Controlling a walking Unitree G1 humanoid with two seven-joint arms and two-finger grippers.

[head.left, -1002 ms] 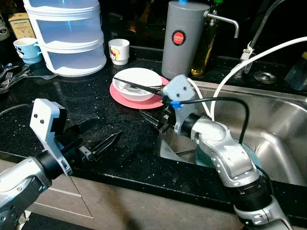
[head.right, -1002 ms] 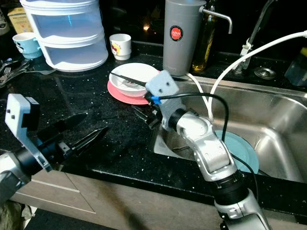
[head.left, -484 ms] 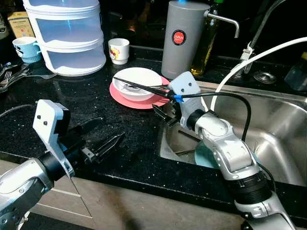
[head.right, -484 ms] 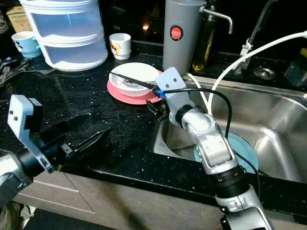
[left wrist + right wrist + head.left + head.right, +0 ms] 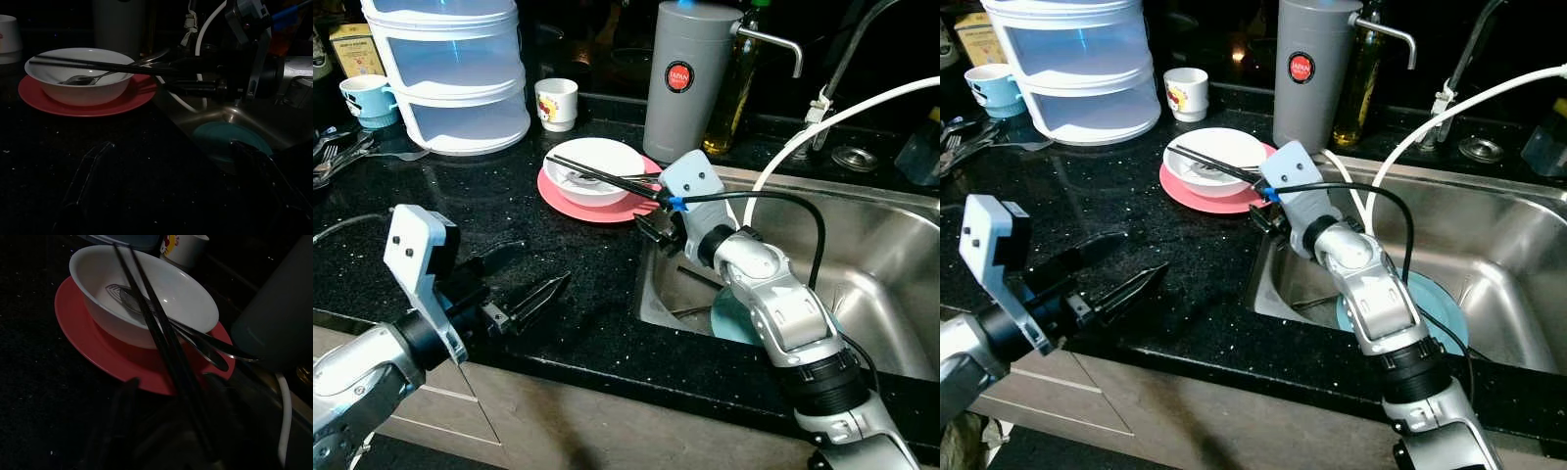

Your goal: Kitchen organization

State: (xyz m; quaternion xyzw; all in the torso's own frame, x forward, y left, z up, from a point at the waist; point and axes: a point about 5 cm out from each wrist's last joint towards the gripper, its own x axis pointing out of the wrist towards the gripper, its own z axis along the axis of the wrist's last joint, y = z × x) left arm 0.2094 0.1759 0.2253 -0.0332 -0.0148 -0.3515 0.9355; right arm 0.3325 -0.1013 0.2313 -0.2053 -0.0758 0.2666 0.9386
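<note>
Teal plate [image 5: 729,318] – half-hidden (behind right arm)

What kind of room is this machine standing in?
Most likely a home kitchen. There is a black speckled countertop with a stainless steel sink set into it, a white bowl with chopsticks on a pink plate, and a mug by stacked plastic containers.

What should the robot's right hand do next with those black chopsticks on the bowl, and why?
Probably ease forward a little and close on the chopsticks. They lie across the white bowl on the red plate, and their near ends reach between the open fingers of the right hand, which does not yet grip them. The left hand hovers open over the counter.
</note>
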